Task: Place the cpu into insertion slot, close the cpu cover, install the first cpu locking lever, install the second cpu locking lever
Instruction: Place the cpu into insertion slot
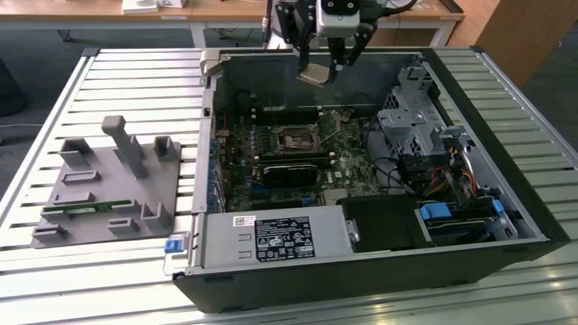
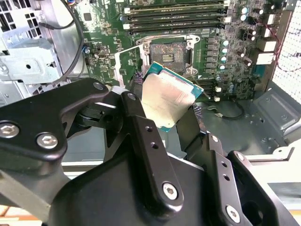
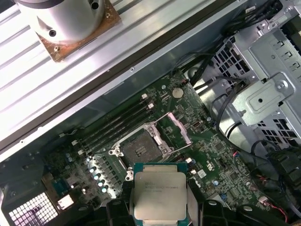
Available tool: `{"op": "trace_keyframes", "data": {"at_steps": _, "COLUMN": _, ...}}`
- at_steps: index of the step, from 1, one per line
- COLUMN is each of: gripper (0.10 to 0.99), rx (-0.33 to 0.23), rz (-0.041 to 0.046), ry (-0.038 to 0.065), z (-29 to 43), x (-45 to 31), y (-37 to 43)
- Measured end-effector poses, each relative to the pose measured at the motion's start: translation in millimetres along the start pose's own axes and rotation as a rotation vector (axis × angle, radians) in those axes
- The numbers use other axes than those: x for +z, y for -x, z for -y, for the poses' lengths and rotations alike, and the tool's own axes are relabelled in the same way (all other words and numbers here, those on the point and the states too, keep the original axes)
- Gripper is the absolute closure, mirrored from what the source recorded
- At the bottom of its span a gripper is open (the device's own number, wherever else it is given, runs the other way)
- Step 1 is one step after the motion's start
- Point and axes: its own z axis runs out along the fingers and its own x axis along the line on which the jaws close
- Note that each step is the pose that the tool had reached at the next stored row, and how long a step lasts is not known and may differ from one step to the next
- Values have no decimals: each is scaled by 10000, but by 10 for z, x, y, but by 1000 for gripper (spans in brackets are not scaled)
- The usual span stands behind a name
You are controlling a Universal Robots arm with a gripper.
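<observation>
Gripper [image 2: 165,115] pinches cpu [image 2: 164,96] by edges, well above insertion slot [image 2: 170,52].

Matt silvery metal face of cpu [image 3: 157,195]

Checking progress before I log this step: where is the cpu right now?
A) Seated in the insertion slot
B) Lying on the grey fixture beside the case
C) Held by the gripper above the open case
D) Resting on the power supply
C: the gripper is shut on the cpu in the air over the case, and the insertion slot sits open with nothing in it.
</observation>
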Motion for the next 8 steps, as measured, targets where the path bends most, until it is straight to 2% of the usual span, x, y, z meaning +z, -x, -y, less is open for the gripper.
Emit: {"op": "trace_keyframes", "data": {"at_steps": 8, "gripper": 549, "rx": 879, "rz": 66, "ry": 14, "z": 0, "x": 2, "y": 0}}
